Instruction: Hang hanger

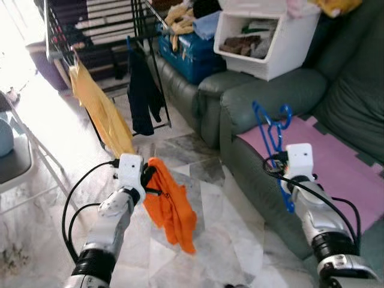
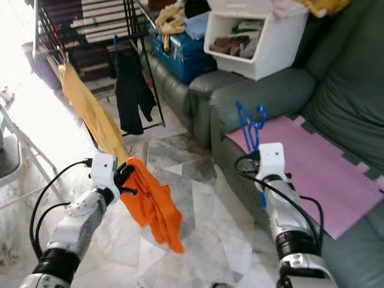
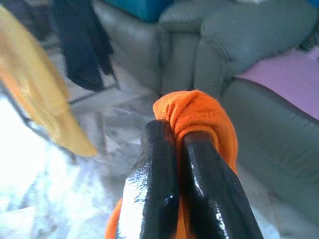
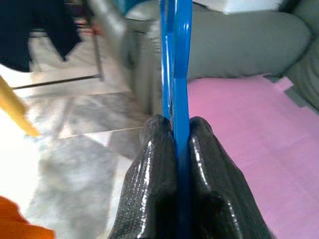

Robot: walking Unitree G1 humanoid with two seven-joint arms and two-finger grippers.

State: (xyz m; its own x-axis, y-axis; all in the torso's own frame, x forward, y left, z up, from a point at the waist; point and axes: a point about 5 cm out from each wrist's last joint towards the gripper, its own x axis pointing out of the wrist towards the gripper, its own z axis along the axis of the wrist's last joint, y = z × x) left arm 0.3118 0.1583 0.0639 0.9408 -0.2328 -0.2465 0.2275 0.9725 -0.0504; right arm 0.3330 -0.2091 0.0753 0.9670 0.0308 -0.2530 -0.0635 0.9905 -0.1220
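Nearest, at the lower left of the frame, the left claw (image 1: 146, 178) is clamped tight on a bunched fold of a bright orange cloth garment (image 1: 173, 207), which hangs down from the black fingers (image 3: 154, 194) over the pale marble-patterned tile floor (image 1: 222, 228). At the lower right, the right claw (image 4: 175, 130) is closed on a thin blue plastic clothes hanger (image 1: 271, 133); the two black fingers press against the hanger's flat stem from either side, and the hanger rises upright above the white wrist housing, its hook and shoulders standing in front of the sofa seat. Just behind the hanger, a pink foam mat (image 1: 336, 162) lies on the seat of a grey-green leather sofa (image 1: 264, 96). Further back, at centre left, a long mustard-yellow cloth (image 1: 102, 111) and a dark navy garment (image 1: 144, 93) hang from a black metal drying rack (image 1: 90, 30) that takes up the upper left of the frame. At the upper right, on the sofa's arm, sits a white plastic storage bin (image 1: 270, 42) with folded clothes inside, and beside it, toward upper centre, a blue plastic crate (image 1: 189, 54) piled with more clothing.
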